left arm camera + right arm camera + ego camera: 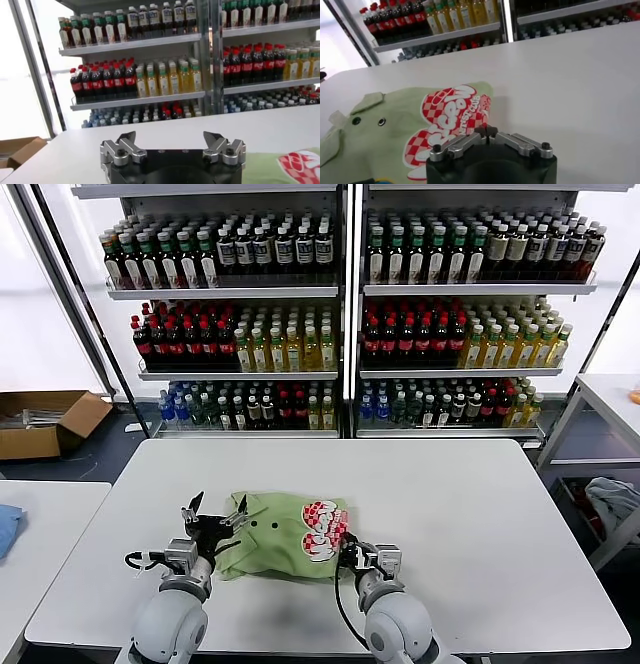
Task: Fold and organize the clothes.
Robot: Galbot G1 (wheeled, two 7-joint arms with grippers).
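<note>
The light green polo shirt (285, 534) lies folded on the white table (480, 524), a little toward 7 o'clock from the table's middle. Its collar with two dark buttons (367, 121) is on the 9 o'clock part of the folded cloth, and the red-and-white checkered print (322, 526) is on the 3 o'clock part.

The right pincer (345, 552) is at the shirt's edge at about 4 o'clock, just under the print. Its fingers are pressed together, and in the right wrist view they meet on the hem of the shirt (487, 131), so it has hold of the cloth.

The left pincer (215, 514) is at the shirt's 9 o'clock side, near the collar. Its two fingers (122, 145) stand wide apart and hold nothing; in the left wrist view they point above the table and the shirt shows only at the side.

Behind the table, at 12 o'clock, shelves (345, 289) carry rows of bottles. A cardboard box (45, 422) stands on the floor at 10 o'clock.
</note>
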